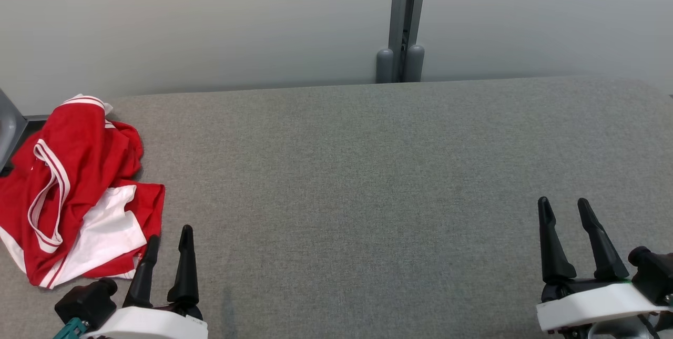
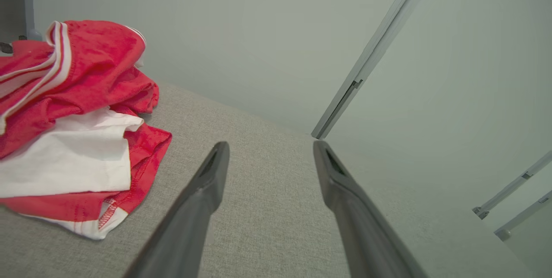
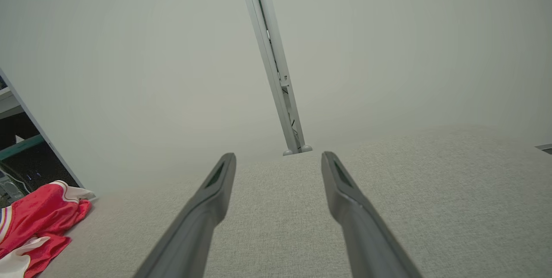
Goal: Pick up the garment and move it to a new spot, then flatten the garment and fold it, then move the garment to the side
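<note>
Garment (image 1: 73, 192): red with white panels and white-striped trim. You will see it lying crumpled on the grey desk (image 1: 368, 171), well to the left of the grey post (image 1: 402, 18) and nearer the robot than the post is. Nothing grips it.

The post stands upright at the desk's far edge, between two pale wall panels (image 1: 210, 23).

Left hand (image 1: 170, 234): fingers spread and empty. It is left of the post, on the robot's side of the desk, just beside the garment's near right corner. In the left wrist view you can see bare desk between the fingers and the cloth, so they are apart.

Right hand (image 1: 564, 203): fingers spread and empty. It is well to the right of the post, on the robot's side of the desk, over bare desk.
</note>
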